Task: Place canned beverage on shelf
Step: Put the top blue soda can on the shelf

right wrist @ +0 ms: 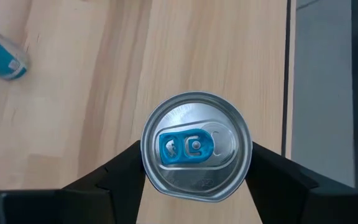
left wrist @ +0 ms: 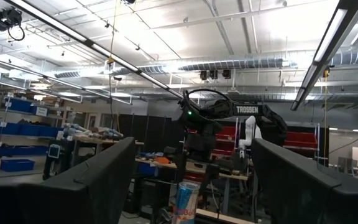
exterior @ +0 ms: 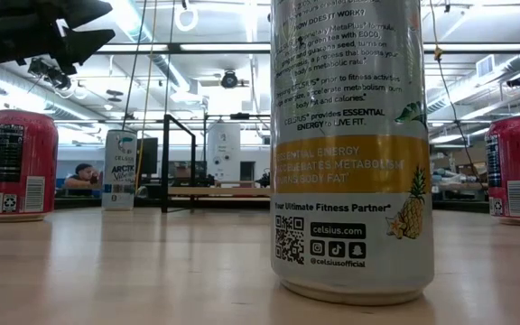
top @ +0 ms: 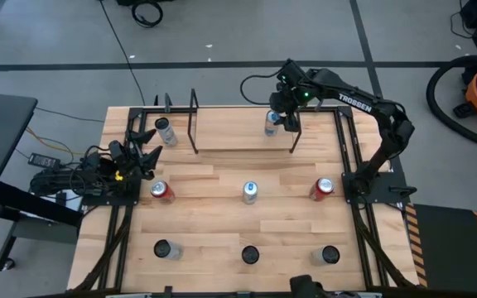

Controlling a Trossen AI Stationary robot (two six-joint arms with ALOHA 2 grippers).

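Note:
A silver can with a blue tab (right wrist: 196, 146) stands upright over the light wood board of the shelf (top: 230, 131), near its right black rod end frame (top: 295, 132). My right gripper (top: 281, 116) is above it, shut on it. In the low view the can (exterior: 224, 153) is hidden behind a nearer can. My left gripper (top: 143, 153) is open and empty above the table's left side, and it also shows in the left wrist view (left wrist: 192, 142). My right gripper pinches the can between its two fingers (right wrist: 120, 171), one on each side of the can's wall just under the top rim (right wrist: 146, 163). The fingers come from above, pointing down. The can is upright. I cannot tell whether its base rests on the board.
A white and teal can (top: 166, 132) stands left of the shelf. Two red cans (top: 161, 192) (top: 324, 189) and a blue-tabbed can (top: 249, 192) stand in the table's middle row. Three dark-topped cans (top: 249, 254) stand in the near row. Bare wood lies between the rows.

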